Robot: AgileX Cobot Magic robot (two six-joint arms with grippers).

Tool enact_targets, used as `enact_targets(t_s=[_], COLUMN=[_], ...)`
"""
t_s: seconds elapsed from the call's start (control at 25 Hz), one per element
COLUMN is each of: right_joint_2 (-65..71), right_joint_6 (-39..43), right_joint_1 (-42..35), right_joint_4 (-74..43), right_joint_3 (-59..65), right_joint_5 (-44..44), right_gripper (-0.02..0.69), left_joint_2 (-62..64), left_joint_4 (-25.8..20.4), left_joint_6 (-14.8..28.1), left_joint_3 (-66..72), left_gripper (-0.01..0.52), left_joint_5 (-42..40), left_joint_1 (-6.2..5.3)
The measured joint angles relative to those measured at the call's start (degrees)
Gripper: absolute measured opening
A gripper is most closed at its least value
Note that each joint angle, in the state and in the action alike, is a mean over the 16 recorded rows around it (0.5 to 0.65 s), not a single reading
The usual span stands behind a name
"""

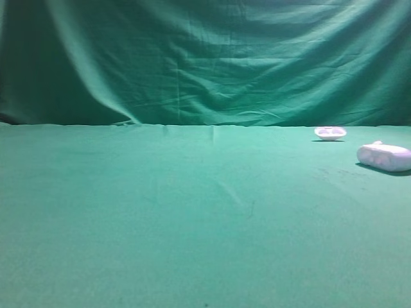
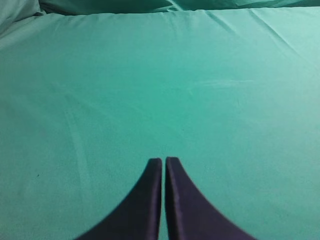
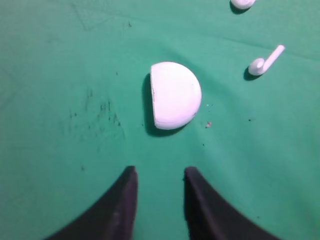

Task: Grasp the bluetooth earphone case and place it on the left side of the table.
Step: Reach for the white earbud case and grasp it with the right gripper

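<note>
Bluetooth earphone case [image 3: 174, 95] lay on the surface [image 3: 60, 60], just ahead of the right hand [image 3: 159, 175]. That hand hovered slightly parted, holding nothing. The left hand [image 2: 163, 162] was closed, empty.

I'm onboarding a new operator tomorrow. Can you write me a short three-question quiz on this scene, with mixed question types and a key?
1. True or false: the right hand is clamped on the white, smooth, rounded plastic earphone case.
2. Multiple choice: in the exterior high view, the case lies at the
A. far left
B. centre
C. far right
of the green cloth-covered table.
3. Fill in: the left hand has its fingers ____ over bare cloth.

Key:
1. False; its fingers are apart and the case lies on the cloth ahead of them, untouched.
2. C
3. shut
</note>
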Motion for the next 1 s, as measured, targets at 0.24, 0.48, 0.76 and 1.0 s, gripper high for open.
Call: enact_targets(t_s=[0.24, 0.48, 0.76, 1.0], right_joint_2=[10.5, 17.2, 20.6, 21.3], right_joint_6=[0.1, 0.2, 0.8, 1.9], right_joint_1=[0.1, 0.1, 0.1, 0.3], right_joint_4=[-0.9, -1.8, -2.4, -2.4], right_joint_3=[-5.2, -7.9, -8.9, -11.5], right_joint_5=[-0.7, -2.2, -3.2, -1.5], right_gripper=[0.582, 0.607, 0.485, 0.377], left_joint_2=[0.0, 0.0, 0.0, 0.0], left_joint_4=[0.0, 0.0, 0.0, 0.0], left_joint_6=[0.0, 0.0, 0.0, 0.0], left_joint_3=[0.0, 0.0, 0.0, 0.0], left_gripper=[0.0, 0.0, 0.0, 0.0], left_joint_5=[0.0, 0.0, 0.0, 0.0], left_joint_1=[0.0, 0.0, 0.0, 0.0])
